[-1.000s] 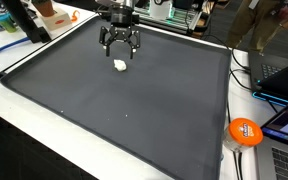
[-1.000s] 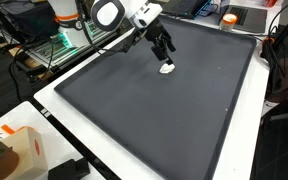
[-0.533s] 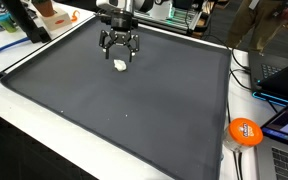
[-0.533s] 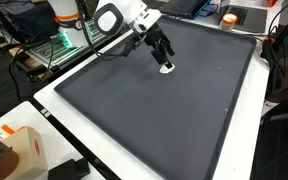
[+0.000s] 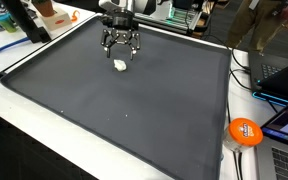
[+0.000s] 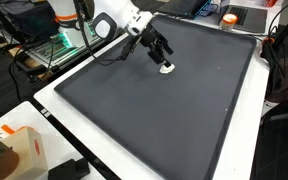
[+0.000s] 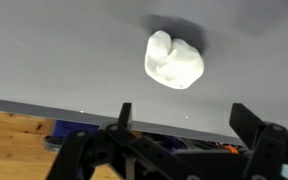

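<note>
A small white crumpled lump lies on the dark grey mat near its far edge. My gripper hangs above and just behind the lump, not touching it. Its jaws stand open with nothing between them. In the wrist view the gripper comes in from the bottom edge, fingers spread wide, and the lump rests on the mat above them.
An orange-topped jar sits on the white table at the mat's right edge, next to laptops and cables. A blue utensil and clutter stand at the far left. The orange-topped jar sits near the mat's corner.
The gripper has sunk and drawn back a little from the white lump, which stays where it lay. The jaws remain open.
</note>
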You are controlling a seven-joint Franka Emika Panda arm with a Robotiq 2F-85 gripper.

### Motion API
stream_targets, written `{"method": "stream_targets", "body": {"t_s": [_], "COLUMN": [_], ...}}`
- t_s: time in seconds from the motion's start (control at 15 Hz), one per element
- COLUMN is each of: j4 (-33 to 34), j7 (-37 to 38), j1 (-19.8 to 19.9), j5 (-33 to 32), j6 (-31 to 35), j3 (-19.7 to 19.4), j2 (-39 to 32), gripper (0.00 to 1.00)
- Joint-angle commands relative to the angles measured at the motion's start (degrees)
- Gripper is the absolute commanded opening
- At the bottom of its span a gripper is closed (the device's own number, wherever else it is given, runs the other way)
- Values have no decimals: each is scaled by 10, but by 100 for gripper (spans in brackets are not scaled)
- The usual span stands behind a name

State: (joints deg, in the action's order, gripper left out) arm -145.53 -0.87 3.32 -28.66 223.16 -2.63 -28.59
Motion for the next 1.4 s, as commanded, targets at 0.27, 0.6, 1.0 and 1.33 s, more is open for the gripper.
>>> {"method": "stream_targets", "body": {"t_s": [0.27,0.6,1.0,1.33], "j4": [-10,-18,-63,-71], "j7": [-27,-12,47,162], "j1": [36,36,-19,-39], "j5": [0,9,48,-11], "j6": [75,64,-121,-354], "j3": [26,31,35,63], "j2": [-38,-25,158,269], "gripper": [100,100,100,100]}}
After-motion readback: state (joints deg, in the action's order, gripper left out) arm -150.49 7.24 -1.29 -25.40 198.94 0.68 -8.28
